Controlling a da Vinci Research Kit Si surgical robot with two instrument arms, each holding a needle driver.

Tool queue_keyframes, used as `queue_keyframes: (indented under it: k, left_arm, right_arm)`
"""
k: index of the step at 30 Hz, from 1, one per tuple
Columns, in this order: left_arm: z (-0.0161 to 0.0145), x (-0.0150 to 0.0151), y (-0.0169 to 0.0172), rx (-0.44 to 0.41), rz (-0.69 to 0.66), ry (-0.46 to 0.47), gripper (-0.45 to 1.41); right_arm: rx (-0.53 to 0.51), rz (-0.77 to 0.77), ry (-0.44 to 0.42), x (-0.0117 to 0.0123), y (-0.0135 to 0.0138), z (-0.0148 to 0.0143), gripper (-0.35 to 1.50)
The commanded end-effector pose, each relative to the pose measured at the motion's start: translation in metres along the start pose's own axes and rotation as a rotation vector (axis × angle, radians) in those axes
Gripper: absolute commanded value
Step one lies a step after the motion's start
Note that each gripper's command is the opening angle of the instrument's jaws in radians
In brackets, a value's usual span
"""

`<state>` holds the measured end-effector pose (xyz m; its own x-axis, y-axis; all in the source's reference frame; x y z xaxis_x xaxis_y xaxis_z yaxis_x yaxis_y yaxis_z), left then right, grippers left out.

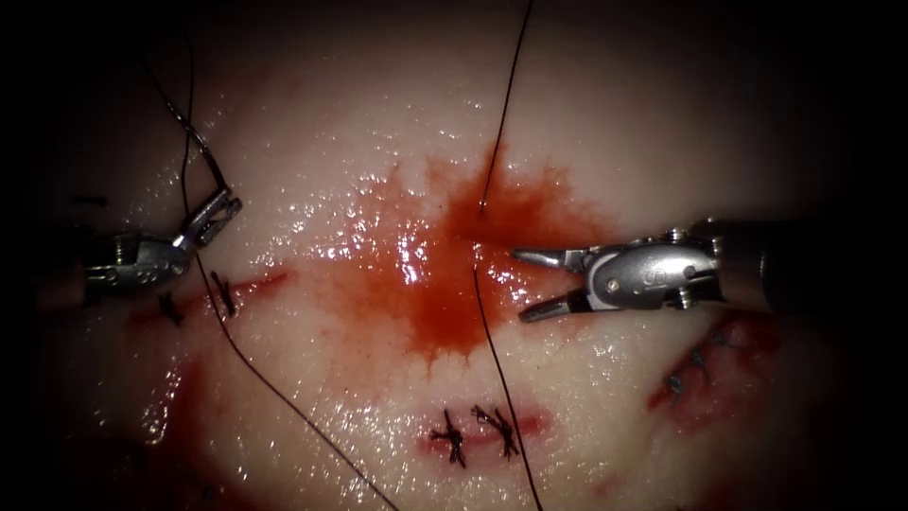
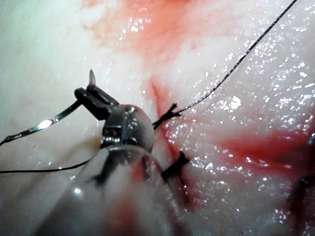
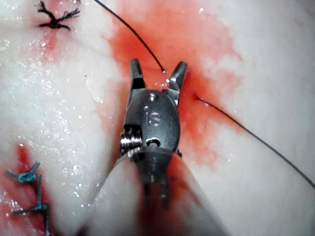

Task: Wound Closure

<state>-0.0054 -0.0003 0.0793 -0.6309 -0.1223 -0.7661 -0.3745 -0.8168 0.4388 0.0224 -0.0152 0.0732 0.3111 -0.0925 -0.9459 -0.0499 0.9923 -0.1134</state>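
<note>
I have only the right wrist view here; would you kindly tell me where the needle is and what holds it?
Observer: The left end effector holds the needle, jaws shut on it, left of the cut. The needle is not in the tissue.
Operator: Thank you. My right end effector is open and holds nothing. Where along the curve is the needle gripped?
Observer: Near its pointed end. The left wrist view shows the tip just past the jaws, with the long rest of the curve on the other side.
Operator: Is there thread near that tool?
Observer: Yes, thread runs from beside it down across the tissue, passing a tied stitch.
</note>
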Motion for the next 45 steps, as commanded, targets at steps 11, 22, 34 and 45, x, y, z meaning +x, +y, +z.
queue_keyframes:
  k: [11,22,34,45]
  left_arm:
    - [0.0006,-0.0001,0.0004,0.000,-0.006,0.003,-0.45]
    - [0.0005,0.0000,0.0004,0.001,-0.005,0.002,-0.45]
    - [0.0005,0.0001,0.0005,0.001,-0.011,0.003,-0.45]
    - [0.0010,0.0003,0.0007,-0.002,-0.011,0.006,-0.45]
  right_arm:
    - [0.058,-0.034,-0.035,-0.0025,-0.0022,0.0051,1.33]
    - [0.057,-0.045,-0.055,-0.0033,-0.0027,0.0058,-0.05]
    - [0.090,-0.101,-0.145,0.0005,-0.0069,0.0005,-0.35]
    - [0.225,-0.101,-0.046,0.0106,-0.0170,-0.0032,-0.35]
